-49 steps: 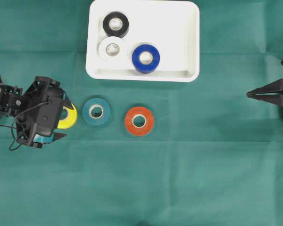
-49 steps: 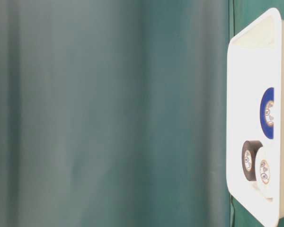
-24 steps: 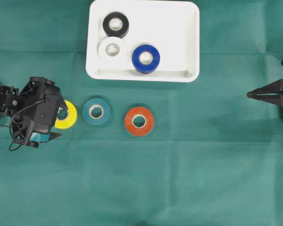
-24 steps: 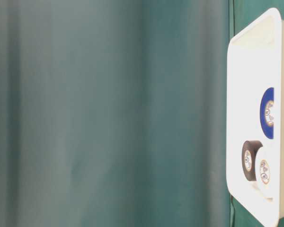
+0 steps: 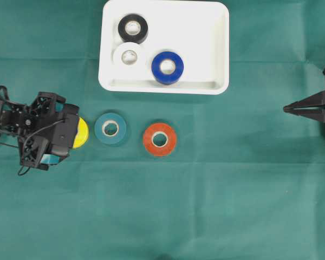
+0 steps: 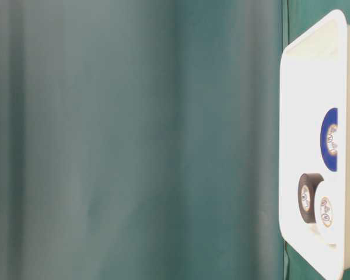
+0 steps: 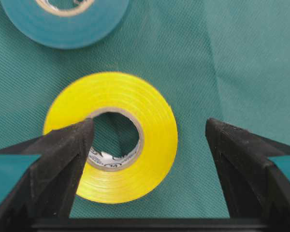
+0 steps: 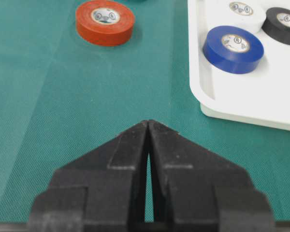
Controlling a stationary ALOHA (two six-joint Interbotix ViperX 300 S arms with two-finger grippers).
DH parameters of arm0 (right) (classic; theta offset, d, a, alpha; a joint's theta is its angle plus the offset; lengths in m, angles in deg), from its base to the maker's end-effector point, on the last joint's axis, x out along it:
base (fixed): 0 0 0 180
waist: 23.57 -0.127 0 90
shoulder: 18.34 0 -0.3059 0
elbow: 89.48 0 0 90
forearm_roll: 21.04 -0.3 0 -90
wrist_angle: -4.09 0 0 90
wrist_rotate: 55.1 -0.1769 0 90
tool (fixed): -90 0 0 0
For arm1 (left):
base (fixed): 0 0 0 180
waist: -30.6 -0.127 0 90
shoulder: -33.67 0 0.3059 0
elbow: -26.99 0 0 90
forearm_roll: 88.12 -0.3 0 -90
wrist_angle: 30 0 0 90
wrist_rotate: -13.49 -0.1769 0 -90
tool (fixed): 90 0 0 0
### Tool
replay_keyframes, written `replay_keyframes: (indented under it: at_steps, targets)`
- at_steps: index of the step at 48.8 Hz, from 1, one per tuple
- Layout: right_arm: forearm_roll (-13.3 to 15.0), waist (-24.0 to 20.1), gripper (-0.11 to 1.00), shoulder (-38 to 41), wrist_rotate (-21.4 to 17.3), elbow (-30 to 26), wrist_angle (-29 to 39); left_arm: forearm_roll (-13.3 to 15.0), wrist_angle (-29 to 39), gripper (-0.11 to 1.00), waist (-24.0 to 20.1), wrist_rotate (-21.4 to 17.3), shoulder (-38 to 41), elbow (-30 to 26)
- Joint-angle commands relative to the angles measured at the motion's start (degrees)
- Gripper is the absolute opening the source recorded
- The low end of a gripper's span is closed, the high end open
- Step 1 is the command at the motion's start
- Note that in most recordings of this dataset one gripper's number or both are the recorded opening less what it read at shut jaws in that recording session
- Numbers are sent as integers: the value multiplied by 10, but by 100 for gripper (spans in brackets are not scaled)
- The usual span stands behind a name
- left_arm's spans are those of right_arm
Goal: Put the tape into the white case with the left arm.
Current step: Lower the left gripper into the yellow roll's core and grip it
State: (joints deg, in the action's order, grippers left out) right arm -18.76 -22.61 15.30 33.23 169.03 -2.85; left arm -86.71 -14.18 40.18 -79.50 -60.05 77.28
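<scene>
Left wrist view, spread left gripper (image 7: pixel 150 133) over yellow tape (image 7: pixel 150 121)

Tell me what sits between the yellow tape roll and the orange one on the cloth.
The teal tape roll lies flat between the yellow roll and the orange roll, apart from both on the green cloth. The overhead view shows it.

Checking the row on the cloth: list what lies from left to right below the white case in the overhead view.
left tool → yellow tape → teal tape → red tape → right tool, shut, at the far right edge.
</scene>
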Motion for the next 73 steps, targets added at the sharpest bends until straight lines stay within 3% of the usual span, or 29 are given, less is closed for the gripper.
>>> replay_keyframes:
  at_steps: [1,15,21,27,35,37,60,73]
  targets:
    - [0,1,-10,4,0,-6,-6,1,-4,92,2,0,15,-11]
    - [0,1,-10,4,0,-6,-6,1,-8,92,2,0,52,-12]
    - [0,1,-10,4,0,-5,-5,1,-8,86,2,0,48,-12]
    - [0,1,-10,4,0,-5,-6,1,-8,69,2,-1,43,-12]
    - [0,1,-10,4,0,-6,-6,1,-4,30,2,0,40,-14]
    - [0,1,-10,4,0,-6,-6,2,-2,26,2,0,40,-16]
    - [0,1,-10,4,0,-5,-5,1,7,26,15,0,33,-34]
    - [1,1,-10,4,0,-5,-6,2,66,26,47,13,16,-104]
